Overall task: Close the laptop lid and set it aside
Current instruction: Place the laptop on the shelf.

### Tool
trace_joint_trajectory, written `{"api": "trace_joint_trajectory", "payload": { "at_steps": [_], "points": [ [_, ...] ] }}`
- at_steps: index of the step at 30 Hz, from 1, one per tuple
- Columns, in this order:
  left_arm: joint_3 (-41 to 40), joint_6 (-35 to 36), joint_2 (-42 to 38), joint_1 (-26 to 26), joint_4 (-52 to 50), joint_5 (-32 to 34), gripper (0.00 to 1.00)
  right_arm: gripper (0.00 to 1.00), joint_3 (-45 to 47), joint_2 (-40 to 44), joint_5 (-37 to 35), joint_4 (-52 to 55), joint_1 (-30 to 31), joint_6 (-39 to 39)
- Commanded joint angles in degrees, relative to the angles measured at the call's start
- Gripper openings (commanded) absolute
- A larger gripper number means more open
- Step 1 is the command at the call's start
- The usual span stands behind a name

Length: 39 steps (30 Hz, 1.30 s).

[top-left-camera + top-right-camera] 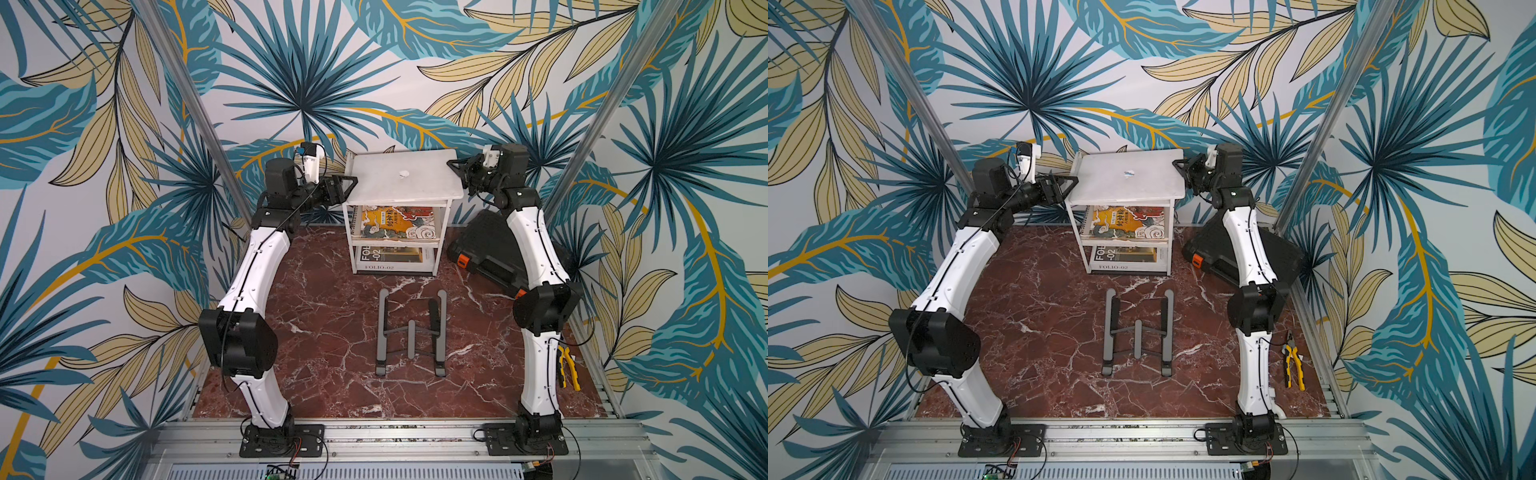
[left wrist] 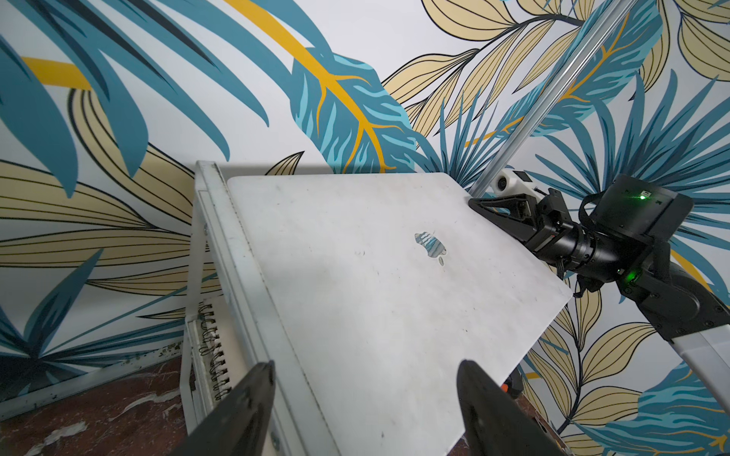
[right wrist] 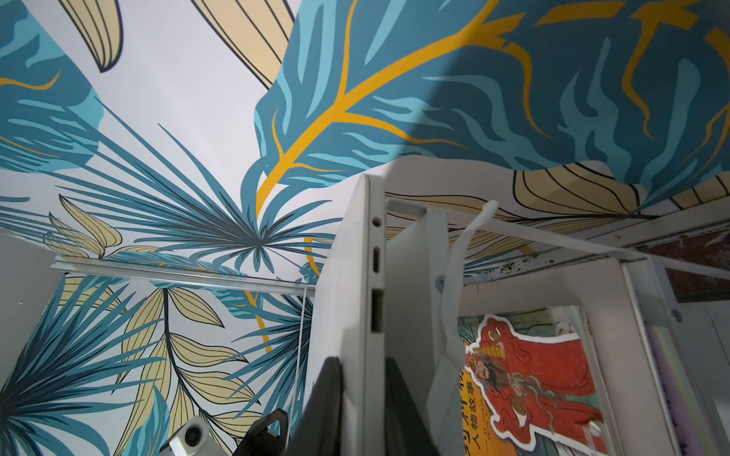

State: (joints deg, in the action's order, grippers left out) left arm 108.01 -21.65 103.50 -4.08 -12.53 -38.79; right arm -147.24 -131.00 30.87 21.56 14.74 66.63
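Observation:
The silver laptop (image 1: 409,183) (image 1: 1133,187) lies flat on top of the white shelf unit (image 1: 348,237), sticking out past its right side. The laptop lid (image 2: 355,284) is down, apple logo facing up. My right gripper (image 1: 455,166) (image 1: 1179,164) (image 3: 363,367) is shut on the laptop's right edge (image 3: 357,276), one finger above and one below; it also shows in the left wrist view (image 2: 480,203). My left gripper (image 1: 353,185) (image 1: 1074,183) (image 2: 367,367) is open at the left edge, and its fingers (image 2: 253,391) hold nothing.
Books (image 1: 395,224) fill the shelf's lower levels. A grey laptop stand (image 1: 411,332) sits mid-table on the red marble. A black case with orange latches (image 1: 486,249) lies behind my right arm. Yellow pliers (image 1: 567,368) lie by the right edge.

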Motion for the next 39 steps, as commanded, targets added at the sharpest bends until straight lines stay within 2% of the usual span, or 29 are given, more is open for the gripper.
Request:
{"api": "trace_joint_trajectory", "payload": {
  "at_steps": [1, 4, 11, 14, 19, 23, 27, 28, 29, 34, 39],
  "points": [
    [-0.5, -0.4, -1.5, -0.2, 1.9, -0.7, 0.77, 0.18, 0.4, -3.0, -0.4, 4.2, 3.4, -7.3],
    [-0.8, -0.4, -1.9, -0.2, 2.0, -0.6, 0.77, 0.38, 0.4, -2.7, -0.2, 4.9, 3.4, -8.2],
    [-1.9, -0.5, -3.2, -0.3, 2.6, -0.5, 0.78, 0.51, 1.3, -1.7, 0.6, 4.5, 2.7, -8.1],
    [-2.0, -0.3, -3.6, -0.2, 2.4, -0.2, 0.79, 0.64, 1.4, -1.3, 1.7, 4.4, 2.5, -8.8],
    [-2.3, -0.3, -4.3, -0.1, 2.5, 0.1, 0.80, 0.68, 2.5, 0.1, 2.5, 4.2, 2.3, -9.4],
    [-2.5, -0.2, -5.5, -0.2, 1.8, 0.8, 0.82, 0.80, 3.5, 1.7, 2.6, 4.7, 1.9, -10.6],
    [-3.1, 0.0, -7.2, -0.1, 1.1, 2.4, 0.89, 0.96, 6.8, 4.7, 2.1, 5.5, 1.3, -12.3],
    [-3.3, 0.1, -7.7, -0.1, 0.8, 2.9, 0.97, 0.99, 8.1, 5.5, 2.0, 5.5, 1.1, -12.9],
    [-3.5, 0.2, -8.2, -0.2, 0.6, 3.5, 1.00, 0.99, 9.1, 6.5, 1.7, 5.6, 1.0, -13.5],
    [-4.2, 0.5, -10.7, -0.1, 0.2, 5.1, 1.00, 0.99, 13.8, 11.3, -0.1, 6.2, 0.2, -16.2],
    [-4.2, 0.4, -12.9, -0.1, 0.2, 6.4, 1.00, 1.00, 14.2, 13.4, 0.3, 6.9, -0.5, -16.8]
  ]
}}
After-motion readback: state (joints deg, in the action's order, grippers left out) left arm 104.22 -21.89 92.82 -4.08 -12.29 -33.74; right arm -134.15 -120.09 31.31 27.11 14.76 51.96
